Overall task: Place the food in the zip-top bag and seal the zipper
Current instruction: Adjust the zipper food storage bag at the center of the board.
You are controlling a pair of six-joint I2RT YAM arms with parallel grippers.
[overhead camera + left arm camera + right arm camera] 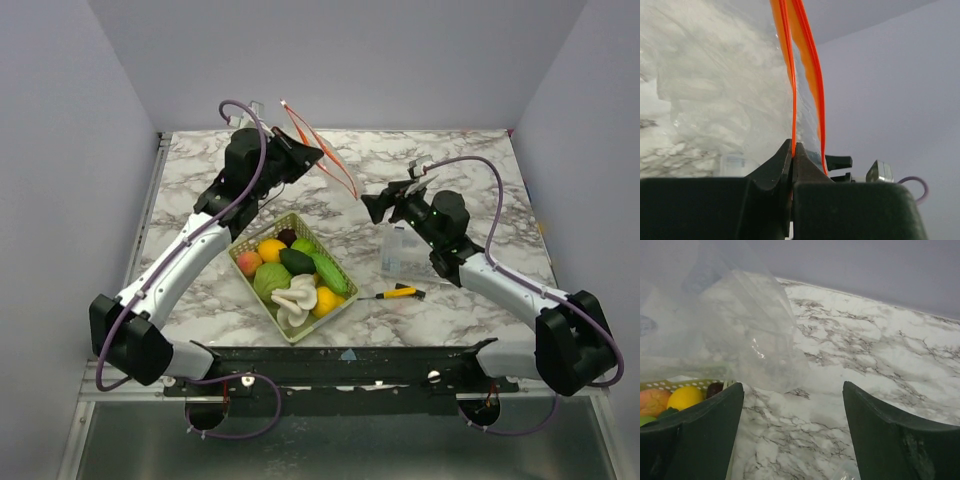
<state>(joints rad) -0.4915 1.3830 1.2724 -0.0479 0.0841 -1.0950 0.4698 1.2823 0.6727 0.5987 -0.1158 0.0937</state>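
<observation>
— Above the back middle of the marble table (400, 145), our left gripper (794, 145) has its black fingers pinched tight on one strip of the zipper (809, 50). We see the thin red-orange band rising straight from between the tips.

— We also see the second strip bowing away to its right, so the mouth stands parted. The zip-top bag (750, 340) is soft, crinkled clear film hanging from that grip. From the right wrist, its lower corner comes down close to the marble, but we cannot tell whether it touches.

— And our right gripper (792, 385)?

— We find its fingers spread wide with nothing held, hovering over veined marble near the bag's lower end.

— Where do we place the food (293, 272)?

— It is heaped in the pale green mesh basket (262, 232), apart from the bag. The pieces are smooth, rounded plastic: orange, yellow, green, peach-red, dark purple and one lobed white piece.

— What about edges and room?

— The basket sits diagonally between our two arms, near the table's front edge. A rigid clear box (397, 250) stands just beside the right arm, and a yellow-and-black screwdriver (400, 293) lies near it, toward the front. We have open marble between the basket and the hanging bag, and more across the far right up to the wall.
</observation>
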